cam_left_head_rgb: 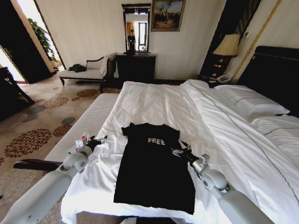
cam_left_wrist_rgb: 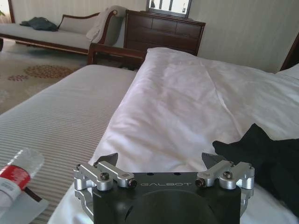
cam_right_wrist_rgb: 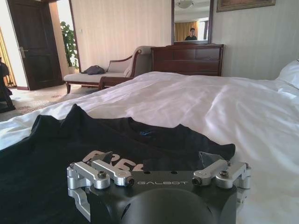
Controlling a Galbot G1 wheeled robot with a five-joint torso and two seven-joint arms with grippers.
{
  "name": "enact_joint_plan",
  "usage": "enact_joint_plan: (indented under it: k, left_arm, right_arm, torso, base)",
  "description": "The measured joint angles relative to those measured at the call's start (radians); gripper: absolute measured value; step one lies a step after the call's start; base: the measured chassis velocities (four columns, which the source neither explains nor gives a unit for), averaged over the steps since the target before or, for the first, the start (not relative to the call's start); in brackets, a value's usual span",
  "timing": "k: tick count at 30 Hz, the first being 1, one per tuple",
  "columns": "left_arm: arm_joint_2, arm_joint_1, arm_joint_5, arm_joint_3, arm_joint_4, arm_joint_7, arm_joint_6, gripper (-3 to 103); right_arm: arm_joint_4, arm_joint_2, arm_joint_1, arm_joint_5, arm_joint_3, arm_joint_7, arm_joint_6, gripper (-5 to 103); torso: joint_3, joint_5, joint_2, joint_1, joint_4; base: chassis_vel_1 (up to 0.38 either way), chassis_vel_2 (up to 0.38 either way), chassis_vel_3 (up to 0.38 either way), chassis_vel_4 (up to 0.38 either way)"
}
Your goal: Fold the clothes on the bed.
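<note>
The clothes, one black T-shirt (cam_left_head_rgb: 152, 172) with white "FREE" lettering, lie flat and face up on the bed's white duvet (cam_left_head_rgb: 154, 100), collar away from me. My left gripper (cam_left_head_rgb: 99, 140) hovers open just off the shirt's left side, over bare duvet; in the left wrist view the left gripper (cam_left_wrist_rgb: 161, 159) has the shirt's sleeve (cam_left_wrist_rgb: 266, 158) off to one side. My right gripper (cam_left_head_rgb: 180, 150) is open at the shirt's right edge near the sleeve; the right wrist view shows the right gripper (cam_right_wrist_rgb: 156, 158) low over the black fabric (cam_right_wrist_rgb: 93, 135). Nothing is held.
A striped bench (cam_left_head_rgb: 86, 123) adjoins the bed on the left, with a small red-and-white tube (cam_left_wrist_rgb: 16, 175) on it. Pillows (cam_left_head_rgb: 252, 100) and a dark headboard (cam_left_head_rgb: 273, 74) are at the right. A chaise (cam_left_head_rgb: 86, 72), dresser (cam_left_head_rgb: 135, 65) and lamp (cam_left_head_rgb: 227, 45) stand beyond.
</note>
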State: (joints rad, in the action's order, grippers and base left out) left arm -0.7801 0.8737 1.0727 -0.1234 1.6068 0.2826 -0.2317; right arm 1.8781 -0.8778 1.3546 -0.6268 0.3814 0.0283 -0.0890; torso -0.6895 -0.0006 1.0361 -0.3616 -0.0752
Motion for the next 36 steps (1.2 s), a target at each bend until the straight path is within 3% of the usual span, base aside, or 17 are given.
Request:
enact_joint_plan:
  k: [3, 6, 12, 22, 25, 29, 31, 32, 36]
  left_arm:
    - [-0.061, -0.119, 0.026, 0.078, -0.081, -0.032, 0.001, 100]
    - [-0.136, -0.218, 0.045, 0.146, -0.157, -0.076, 0.007, 100]
    - [-0.207, -0.26, 0.052, 0.181, -0.236, -0.083, 0.0, 103]
    - [-0.305, -0.319, 0.034, 0.175, -0.438, -0.09, 0.001, 97]
    - [-0.324, -0.332, 0.033, 0.178, -0.463, -0.096, 0.001, 92]
    - [-0.344, -0.339, 0.02, 0.182, -0.488, -0.105, 0.003, 71]
    - [-0.346, -0.34, 0.018, 0.184, -0.489, -0.105, 0.003, 71]
    - [-0.347, -0.341, 0.018, 0.186, -0.49, -0.104, 0.004, 60]
    - [-0.344, -0.342, 0.02, 0.194, -0.488, -0.102, 0.004, 49]
  right_arm:
    - [0.005, 0.002, 0.015, -0.001, 0.011, -0.009, -0.004, 100]
    - [0.01, 0.007, 0.021, -0.004, 0.017, -0.021, -0.015, 100]
    - [0.01, 0.014, 0.018, -0.013, 0.02, -0.031, -0.022, 100]
    - [-0.005, 0.014, 0.017, -0.017, 0.015, -0.036, -0.028, 100]
    - [-0.005, 0.018, 0.015, -0.022, 0.015, -0.038, -0.03, 100]
    - [-0.001, 0.03, 0.016, -0.037, 0.024, -0.042, -0.033, 100]
    - [-0.001, 0.031, 0.016, -0.038, 0.025, -0.042, -0.033, 100]
    - [0.0, 0.032, 0.016, -0.04, 0.026, -0.043, -0.033, 100]
    - [0.005, 0.032, 0.014, -0.043, 0.026, -0.045, -0.036, 100]
  torso:
    - [0.0, 0.0002, 0.0, 0.0, -0.0012]
    - [0.0, 0.0003, 0.0, 0.0, -0.0009]
    - [0.0, 0.0002, 0.0, 0.0, -0.0003]
    - [0.0, 0.0003, 0.0, 0.0, -0.0003]
    - [0.0, 0.0001, 0.0, 0.0, -0.0005]
    - [0.0, 0.0001, 0.0, 0.0, -0.0004]
    - [0.0, 0.0001, 0.0, 0.0, -0.0003]
    - [0.0, 0.0001, 0.0, 0.0, -0.0004]
    - [0.0, 0.0, 0.0, 0.0, -0.0004]
  base:
    - [0.0, 0.0, 0.0, 0.0]
    - [0.0, 0.0, 0.0, 0.0]
    - [0.0, 0.0, 0.0, 0.0]
    - [0.0, 0.0, 0.0, 0.0]
    - [0.0, 0.0, 0.0, 0.0]
    - [0.0, 0.0, 0.0, 0.0]
    - [0.0, 0.0, 0.0, 0.0]
    - [0.0, 0.0, 0.0, 0.0]
    - [0.0, 0.0, 0.0, 0.0]
